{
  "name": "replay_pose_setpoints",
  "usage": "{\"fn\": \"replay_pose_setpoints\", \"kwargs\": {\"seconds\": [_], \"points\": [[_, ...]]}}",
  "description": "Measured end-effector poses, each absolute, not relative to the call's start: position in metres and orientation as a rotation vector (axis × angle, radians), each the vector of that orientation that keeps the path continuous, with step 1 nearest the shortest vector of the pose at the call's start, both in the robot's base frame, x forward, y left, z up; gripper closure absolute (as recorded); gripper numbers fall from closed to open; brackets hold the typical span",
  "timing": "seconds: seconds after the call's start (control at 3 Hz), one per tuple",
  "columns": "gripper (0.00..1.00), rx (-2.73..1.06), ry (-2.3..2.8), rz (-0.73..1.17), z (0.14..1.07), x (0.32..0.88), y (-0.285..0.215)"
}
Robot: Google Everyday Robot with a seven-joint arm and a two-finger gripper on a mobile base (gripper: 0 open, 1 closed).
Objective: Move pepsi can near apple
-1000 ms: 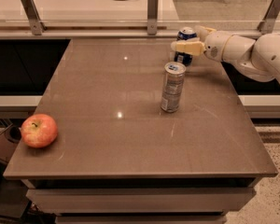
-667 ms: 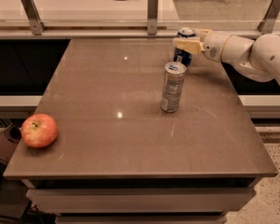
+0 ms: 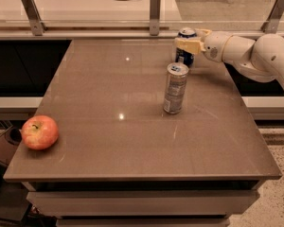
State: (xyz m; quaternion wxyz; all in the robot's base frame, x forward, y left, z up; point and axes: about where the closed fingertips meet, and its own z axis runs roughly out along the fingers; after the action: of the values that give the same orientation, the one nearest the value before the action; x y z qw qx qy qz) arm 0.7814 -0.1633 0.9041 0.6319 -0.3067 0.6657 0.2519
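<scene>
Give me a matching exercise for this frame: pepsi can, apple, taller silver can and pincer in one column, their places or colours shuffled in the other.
1. pepsi can
2. apple
3. silver can
4. pincer

A. red, near the front left corner of the table
B. yellowish, right at the pepsi can
C. dark blue, by the table's far edge
D. upright, right of the table's centre

Pairs: 1-C, 2-A, 3-D, 4-B
</scene>
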Motion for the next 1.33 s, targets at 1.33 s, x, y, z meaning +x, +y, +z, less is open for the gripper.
{"fn": "replay_pose_setpoints", "kwargs": {"seconds": [1.33], "points": [[1.0, -0.696, 1.478, 0.598, 0.956, 0.756, -0.164]]}}
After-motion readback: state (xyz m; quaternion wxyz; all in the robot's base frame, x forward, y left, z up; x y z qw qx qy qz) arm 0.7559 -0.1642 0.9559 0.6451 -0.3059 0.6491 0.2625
